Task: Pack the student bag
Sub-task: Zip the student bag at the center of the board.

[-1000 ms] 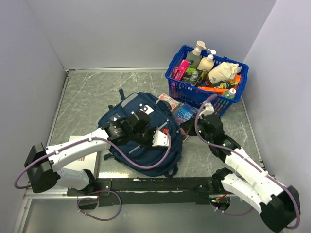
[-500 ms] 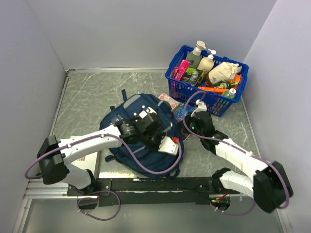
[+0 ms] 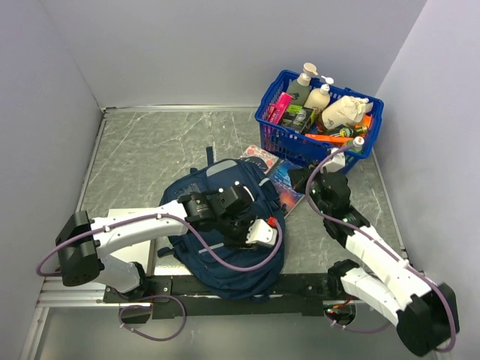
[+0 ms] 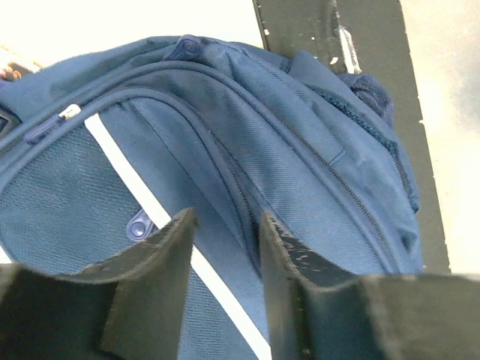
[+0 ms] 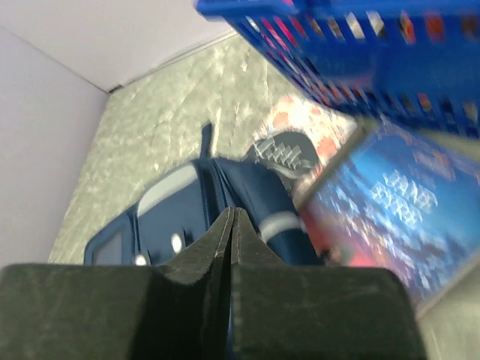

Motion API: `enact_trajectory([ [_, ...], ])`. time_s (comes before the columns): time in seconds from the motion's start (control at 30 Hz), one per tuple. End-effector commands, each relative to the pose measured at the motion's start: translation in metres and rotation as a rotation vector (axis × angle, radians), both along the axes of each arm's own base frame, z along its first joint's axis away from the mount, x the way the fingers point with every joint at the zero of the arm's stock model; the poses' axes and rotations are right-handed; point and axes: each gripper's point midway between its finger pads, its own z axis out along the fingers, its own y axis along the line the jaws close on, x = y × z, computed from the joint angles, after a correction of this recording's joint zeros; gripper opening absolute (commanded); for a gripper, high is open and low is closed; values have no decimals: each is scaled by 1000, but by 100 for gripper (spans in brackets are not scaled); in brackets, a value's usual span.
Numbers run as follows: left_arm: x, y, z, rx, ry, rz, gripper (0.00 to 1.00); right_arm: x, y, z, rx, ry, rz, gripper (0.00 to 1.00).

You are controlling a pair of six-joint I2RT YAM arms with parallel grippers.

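The student bag (image 3: 225,255) is a navy backpack lying on the table between the arms, its lower end over the near rail. It fills the left wrist view (image 4: 300,150), showing zip seams and a white stripe. My left gripper (image 3: 241,225) is down on top of the bag. Its fingers stand apart (image 4: 225,225) and straddle a zip seam; I cannot tell whether they pinch the fabric. My right gripper (image 3: 315,184) is shut and empty (image 5: 232,214). It hovers to the right of the bag, over a blue and red book (image 3: 289,184).
A blue plastic basket (image 3: 279,126) full of bottles and packets stands at the back right, and also shows in the right wrist view (image 5: 360,45). The book (image 5: 397,202) lies between basket and bag. A white box (image 3: 124,247) sits by the left arm. Walls close three sides.
The bag has slid toward the near edge together with my left gripper. My right gripper has drawn back toward the basket, away from the bag.
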Motion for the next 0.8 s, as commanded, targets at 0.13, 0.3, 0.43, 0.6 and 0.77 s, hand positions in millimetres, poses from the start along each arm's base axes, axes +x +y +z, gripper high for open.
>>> enact_trajectory([
  [0.13, 16, 16, -14, -5, -33, 82, 33, -52, -7, -57, -31, 245, 51, 36],
  [0.3, 16, 34, -33, 43, -73, 59, 26, -64, 4, -79, -37, 318, 132, 39],
  [0.43, 52, 49, -26, 93, -263, 92, 1, -68, 11, -95, -54, 367, 169, 39],
  [0.6, 97, 59, 37, 1, -447, 50, 1, -70, 25, -99, -63, 369, 231, 37],
  [0.77, 79, 67, 55, -85, -463, -28, 1, -70, 34, -97, -102, 353, 271, 37],
])
